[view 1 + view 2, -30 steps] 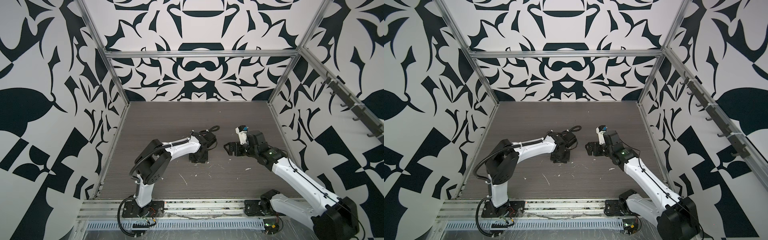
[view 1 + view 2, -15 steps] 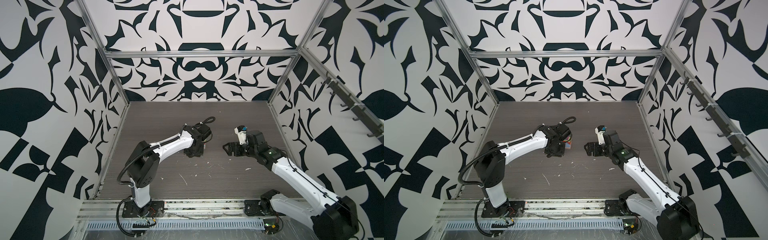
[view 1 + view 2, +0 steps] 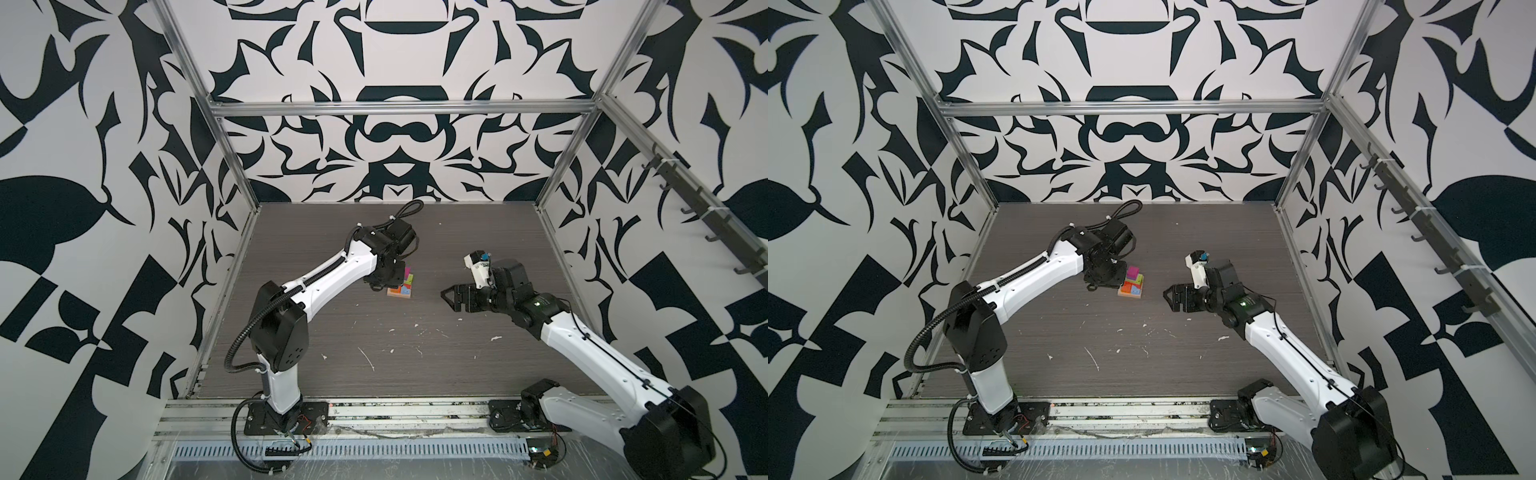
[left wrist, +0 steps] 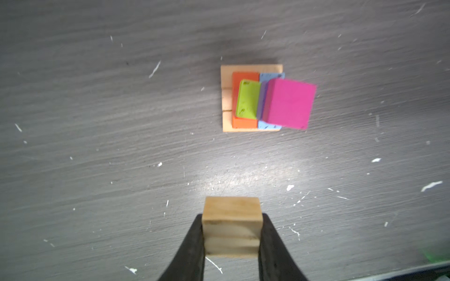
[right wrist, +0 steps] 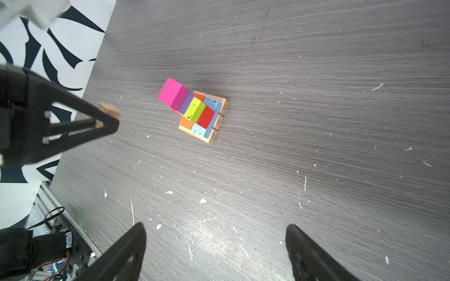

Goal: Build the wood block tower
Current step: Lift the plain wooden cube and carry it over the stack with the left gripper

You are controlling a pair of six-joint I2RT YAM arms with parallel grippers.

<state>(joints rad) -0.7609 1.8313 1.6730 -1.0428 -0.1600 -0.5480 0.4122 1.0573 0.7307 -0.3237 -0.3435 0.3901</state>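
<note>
The step in hand looks like the last one: capping the tower [image 4: 258,102] with the plain cube [image 4: 231,206]. The left claw [image 4: 232,220] is clamped on that cube, a finger flat on each of two opposite faces, and it hangs just beside the tower in both top views [image 3: 380,286], not yet over it. The right wrist view shows the same grip from the side [image 5: 107,119].

The tower stands mid-surface [image 4: 97,121] between the two arms. Its wood base [image 4: 226,97] carries orange [image 4: 243,77], blue [image 4: 270,76] and red [image 5: 205,118] blocks. A green block [image 4: 247,99] and a purple one [image 4: 263,99] lie above those, and a magenta cube [image 4: 289,104] is the highest point. That magenta cube sits turned a little against the layers under it.

The right claw [image 5: 216,227] is spread wide and empty, well apart from the tower and pointing toward it [image 3: 451,296].

Next, as I judge it, the left claw must lift clear of the magenta top, centre the cube over it and match its twist. It should then lower gently and let go only once the faces meet. The landing spot is one cube face, so a sideways nudge could push the magenta cube off.
</note>
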